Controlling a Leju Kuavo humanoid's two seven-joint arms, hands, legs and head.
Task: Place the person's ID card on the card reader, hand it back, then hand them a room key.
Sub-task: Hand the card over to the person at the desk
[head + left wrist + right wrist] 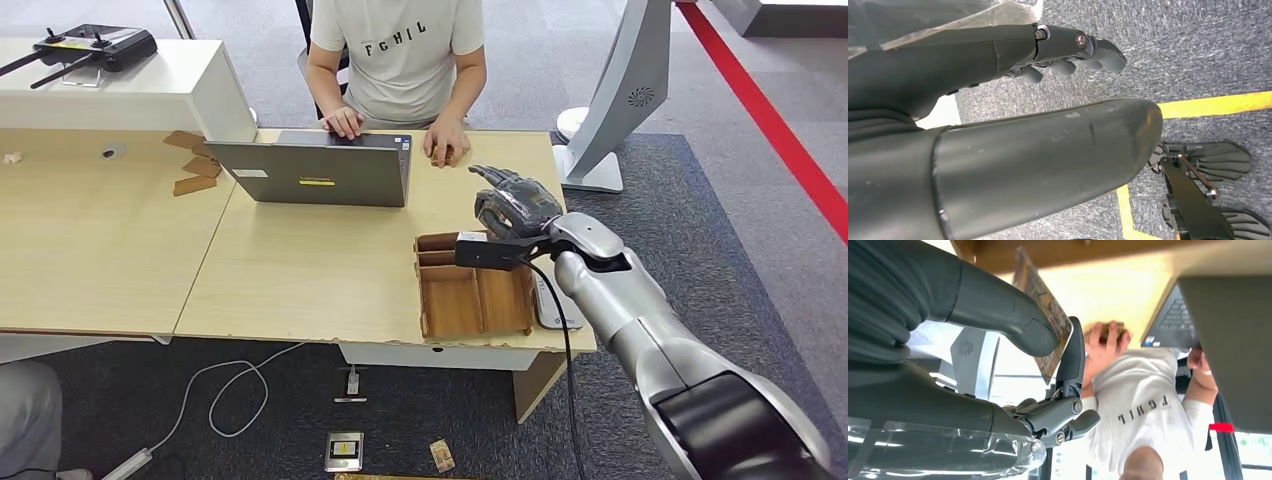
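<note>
My right hand (515, 208) hovers over the far end of the wooden compartment tray (470, 305), reaching toward the person (400, 50) seated across the table. In the right wrist view my thumb and a finger (1070, 357) pinch a brown patterned card (1045, 322); I cannot tell whether it is the ID card or a room key. The grey card reader (556, 303) lies right of the tray, near the table's front edge. The person's hand (447, 142) rests on the table beside the laptop. My left hand (1073, 47) hangs over the carpet, fingers extended and holding nothing.
An open grey laptop (320, 172) stands between the person and me, its back toward me. Cardboard scraps (195, 165) lie at the left. A white stand base (590, 170) sits right of the table. Two cards (345, 450) and a cable lie on the floor.
</note>
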